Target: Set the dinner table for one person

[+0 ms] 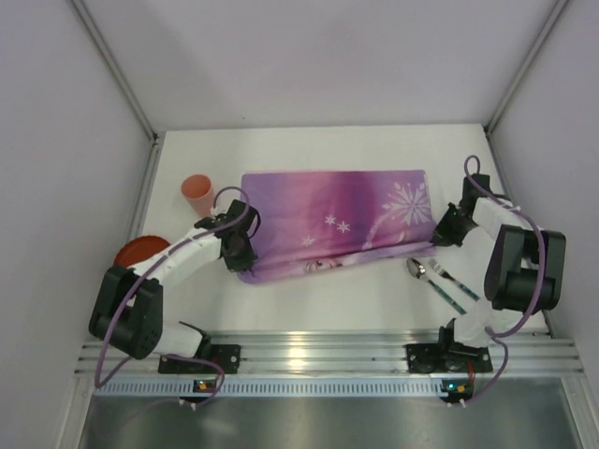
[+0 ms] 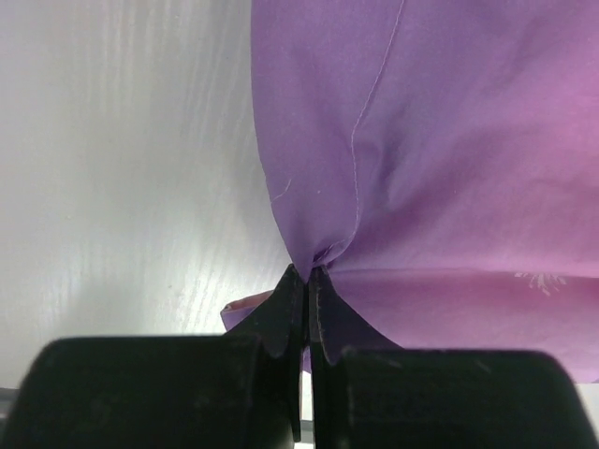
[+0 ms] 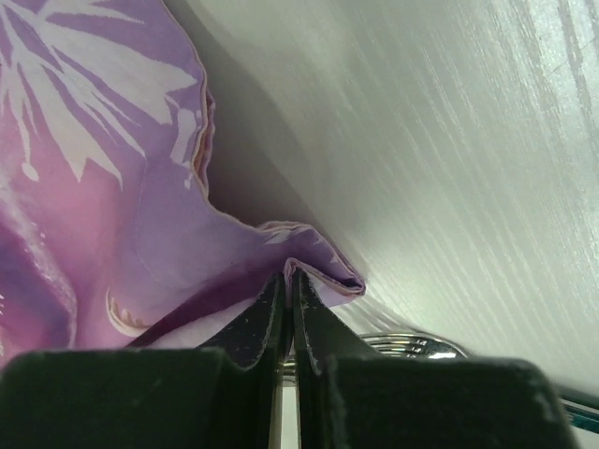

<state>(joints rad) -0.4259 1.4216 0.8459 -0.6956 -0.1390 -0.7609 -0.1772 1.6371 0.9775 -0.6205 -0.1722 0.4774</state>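
A purple snowflake-printed placemat (image 1: 332, 223) lies spread across the middle of the white dinner table (image 1: 328, 304). My left gripper (image 1: 240, 254) is shut on the placemat's near left corner; in the left wrist view its tips (image 2: 309, 273) pinch bunched purple cloth (image 2: 430, 159). My right gripper (image 1: 442, 232) is shut on the placemat's near right corner; in the right wrist view its tips (image 3: 288, 277) pinch a folded hem (image 3: 318, 262). A spoon (image 1: 418, 269) and fork (image 1: 454, 281) with teal handles lie just in front of the right gripper.
An orange cup (image 1: 197, 194) stands left of the placemat. A red plate (image 1: 138, 251) lies at the table's left edge, partly under the left arm. Grey walls enclose the table on three sides. The fork's tines show behind the right fingers.
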